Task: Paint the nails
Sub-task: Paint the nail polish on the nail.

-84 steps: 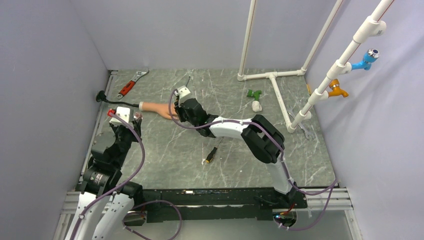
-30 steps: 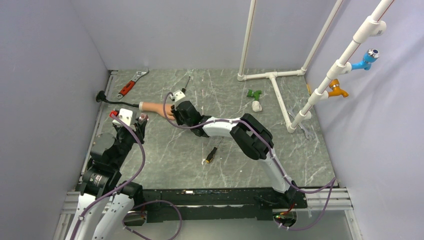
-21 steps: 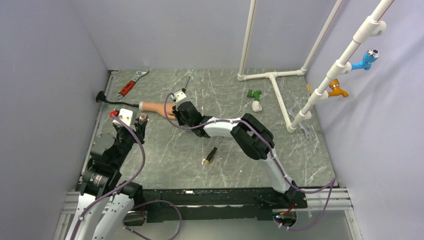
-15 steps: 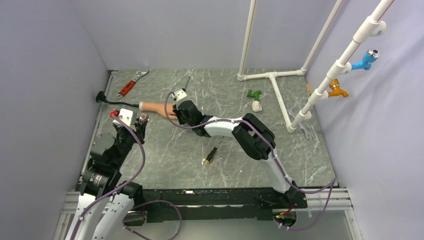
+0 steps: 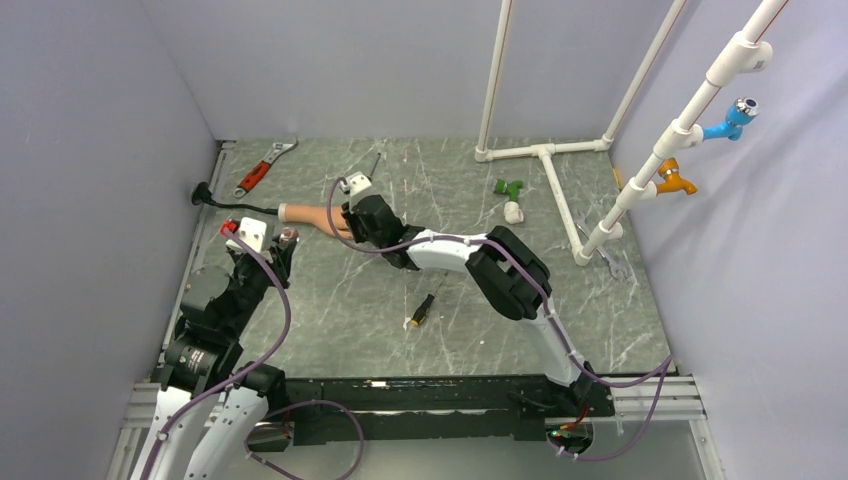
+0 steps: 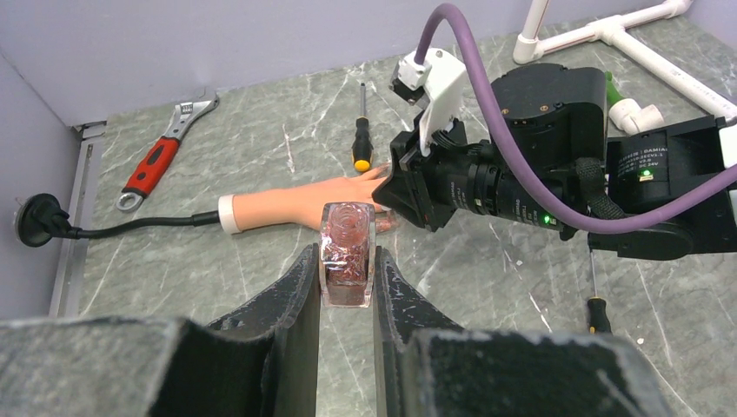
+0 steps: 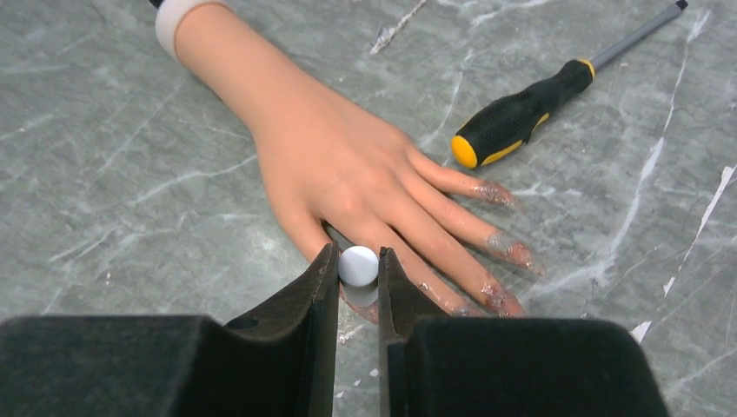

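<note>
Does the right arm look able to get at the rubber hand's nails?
Likely yes: the right arm holds its jaws just above the mannequin hand, closed on a white knob.

1. Seen from above, the mannequin hand [image 5: 305, 216] shows its wrist and back. Its fingers lie under the right end effector [image 5: 348, 222].
2. From the left wrist, that end effector also covers the hand's fingertips.
3. From the right wrist, the white knob [image 7: 358, 265] and the pads gripping it hide the hand's nearest digit. The nails [image 7: 495, 193] are glittery smears with unclear edges. The white cuff [image 7: 178, 13] is cut off at the top.
4. Nearer than the hand, the polish bottle [image 6: 347, 234] has its base buried in the left end effector [image 6: 346, 269].
</note>
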